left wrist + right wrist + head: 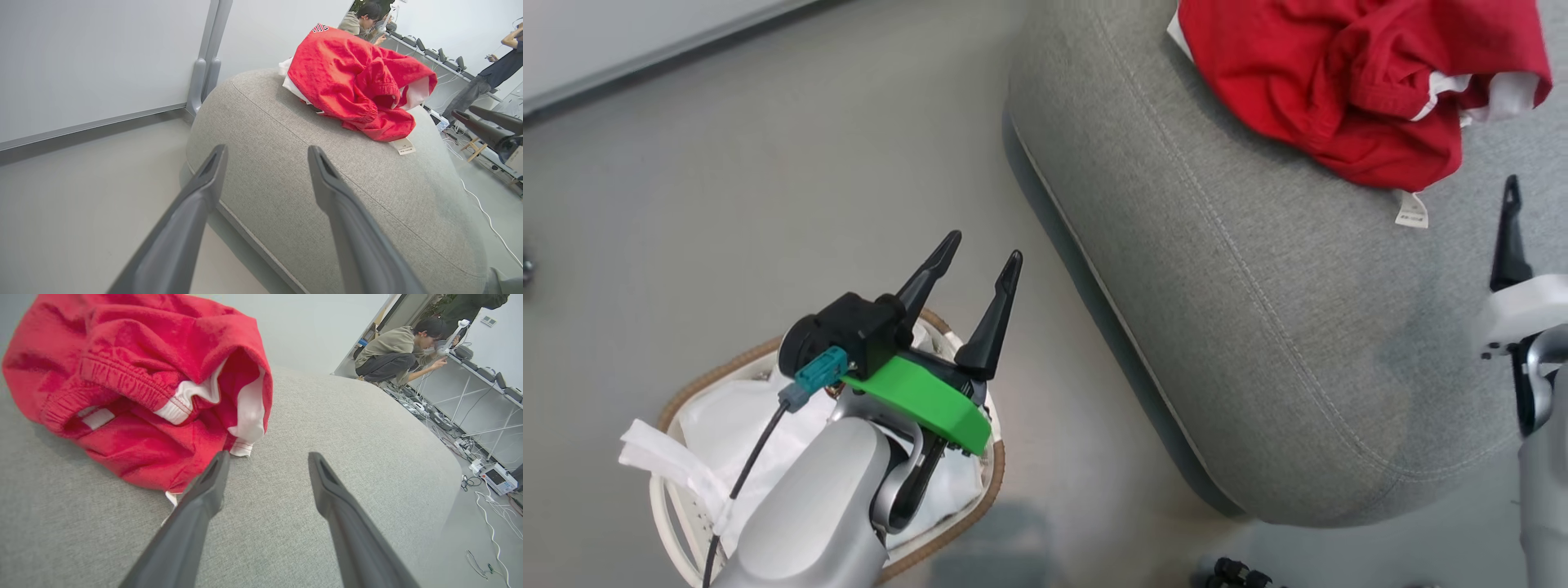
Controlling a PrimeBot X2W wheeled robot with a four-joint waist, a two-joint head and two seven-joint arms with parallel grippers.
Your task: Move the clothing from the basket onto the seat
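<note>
The grey seat (1258, 327) bore the clothing (1339, 82) at its far end; the left gripper (982, 247), over the basket (980, 482) beside the seat, and the right gripper (267, 457) gaped empty, the latter clear of the cloth.

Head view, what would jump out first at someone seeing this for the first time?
The bright red clothing, crumpled in a heap at the upper right on the grey seat, stands out most. Next comes the left gripper with its green collar, open and empty over the basket at the lower left, where white liner cloth shows.
</note>
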